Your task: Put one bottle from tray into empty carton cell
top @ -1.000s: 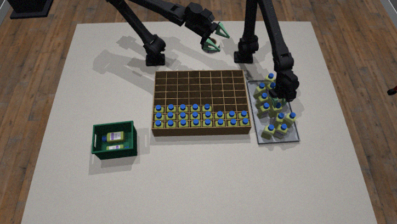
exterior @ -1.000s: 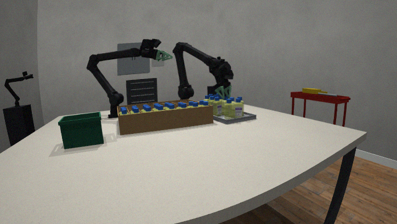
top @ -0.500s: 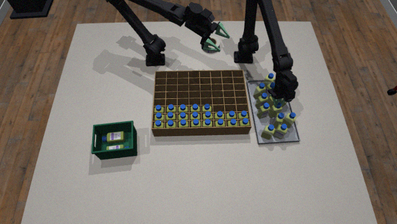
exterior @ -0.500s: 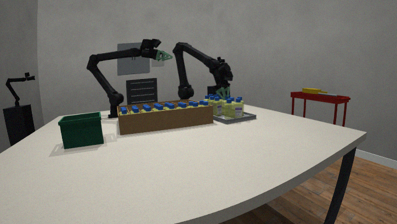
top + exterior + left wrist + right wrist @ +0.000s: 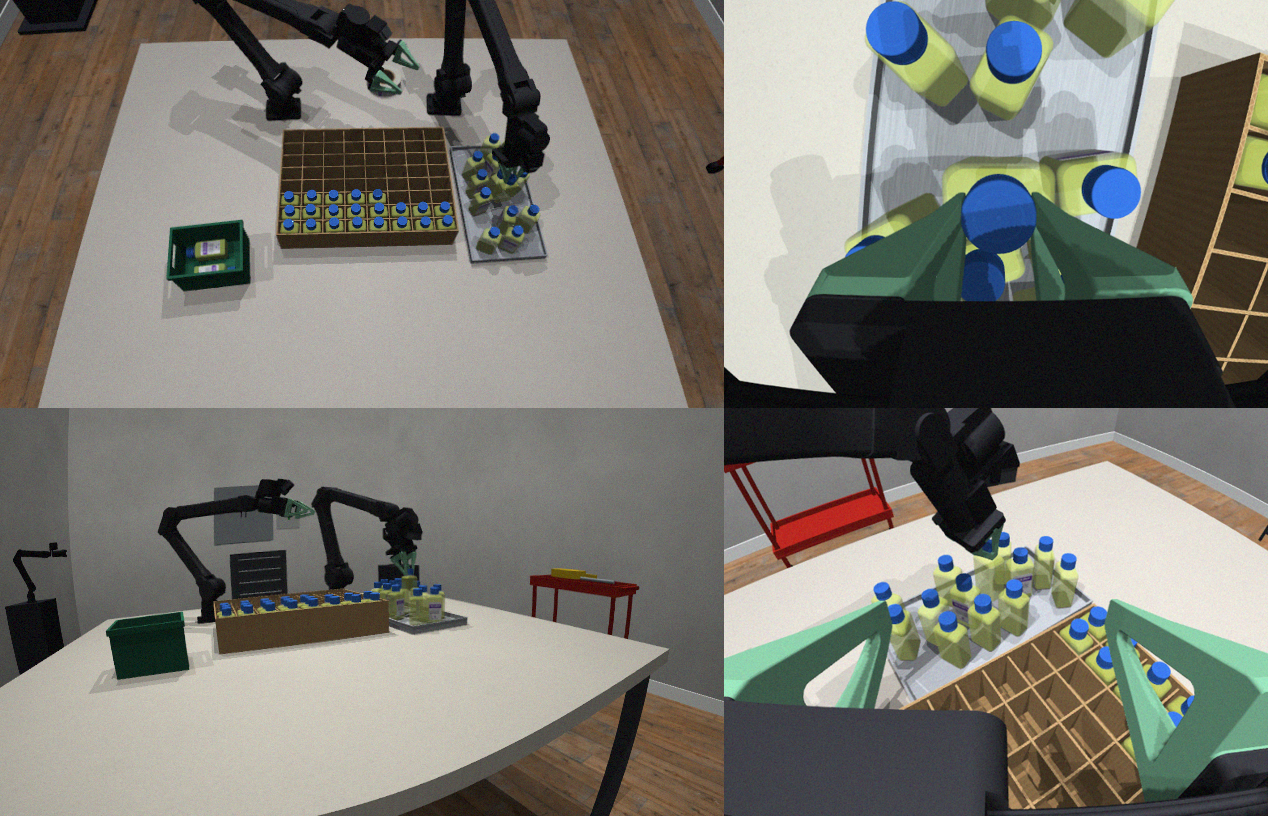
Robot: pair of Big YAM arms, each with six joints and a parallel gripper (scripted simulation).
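Bottle (image 5: 509, 188) (image 5: 408, 583) (image 5: 998, 214) (image 5: 987, 569) held upright, cap up, by the left fingers (image 5: 504, 171) (image 5: 399, 561).

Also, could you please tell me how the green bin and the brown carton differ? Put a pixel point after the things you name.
The green bin (image 5: 217, 281) (image 5: 149, 656) is smaller than the brown carton (image 5: 367, 239) (image 5: 303, 628) (image 5: 1168, 153) (image 5: 1104, 715). The bin is undivided inside, while the carton is split into cells. Bottles lie on their sides in the bin but stand upright in the carton. Both are open-topped and hold yellow-green bottles with blue caps.
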